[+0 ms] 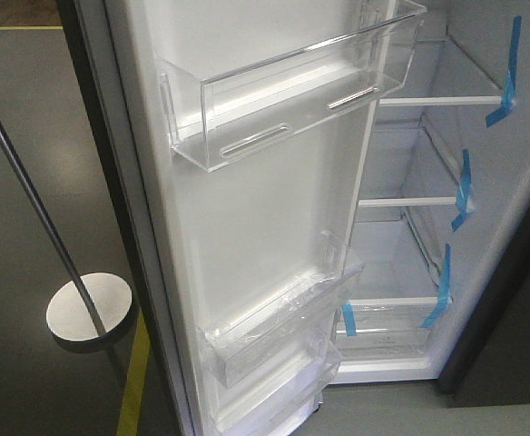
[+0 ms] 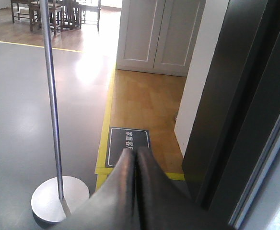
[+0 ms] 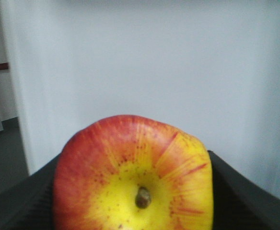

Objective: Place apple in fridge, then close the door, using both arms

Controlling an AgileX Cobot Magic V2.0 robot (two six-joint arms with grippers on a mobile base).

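Observation:
The fridge point(image 1: 428, 236) stands open, with white lining, clear shelves and blue tape strips point(image 1: 505, 77). Its door point(image 1: 247, 218) swings out toward me, its white inner face carrying clear plastic bins point(image 1: 292, 100). Neither gripper shows in the front view. In the right wrist view my right gripper point(image 3: 133, 191) is shut on the red apple point(image 3: 133, 175), its yellow stem patch facing the camera, in front of a plain white surface. In the left wrist view my left gripper point(image 2: 135, 158) is shut and empty, beside the door's dark grey outer face point(image 2: 236, 110).
A metal pole on a round silver base point(image 1: 88, 309) stands left of the door; it also shows in the left wrist view point(image 2: 58, 199). Yellow floor tape point(image 2: 106, 110), a dark floor sign point(image 2: 128, 143) and white cabinet doors point(image 2: 154, 33) lie beyond.

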